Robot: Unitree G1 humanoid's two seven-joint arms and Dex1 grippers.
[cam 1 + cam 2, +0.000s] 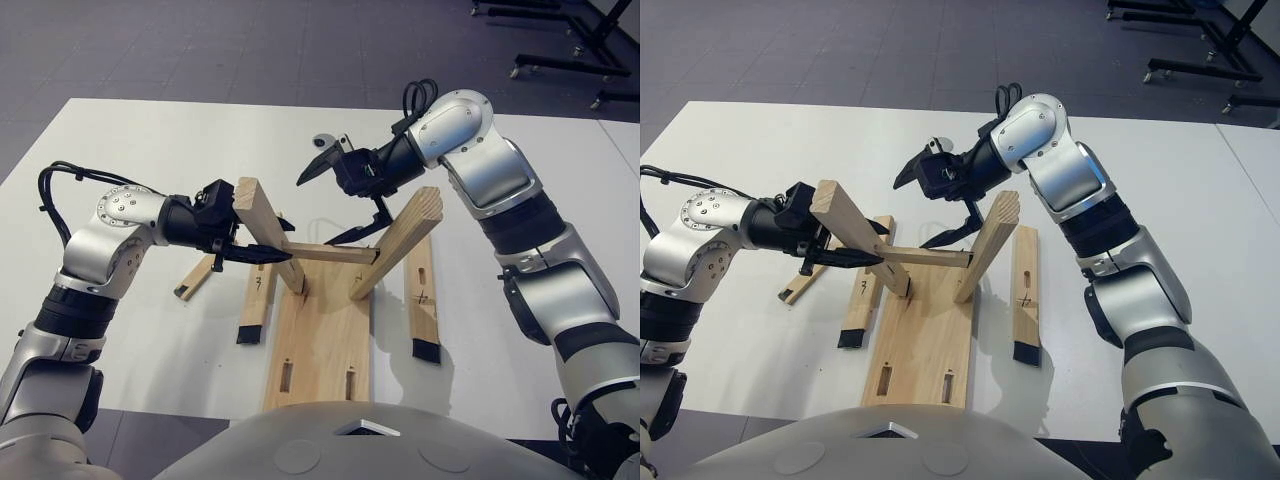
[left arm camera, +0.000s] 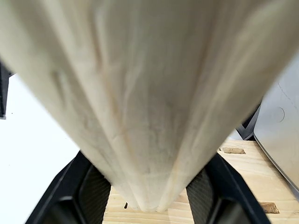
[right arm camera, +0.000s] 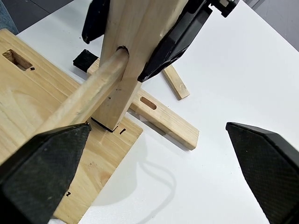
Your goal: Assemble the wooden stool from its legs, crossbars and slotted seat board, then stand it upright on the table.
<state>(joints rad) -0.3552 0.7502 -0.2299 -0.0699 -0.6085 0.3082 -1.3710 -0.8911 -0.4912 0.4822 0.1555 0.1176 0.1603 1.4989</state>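
Head stereo pair: fwd/down over table (image 1: 150, 150), same scene. L wrist cam tight on leg (image 2: 149, 93); R wrist near crossbar (image 3: 88, 95).

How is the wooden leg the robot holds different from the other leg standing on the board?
The held leg is clamped in the left pincer; the other leg is ungripped, the right pincer beside it open. The held leg leans to the robot's left, the other leg to its right. Both stand on the seat board, a crossbar between them.
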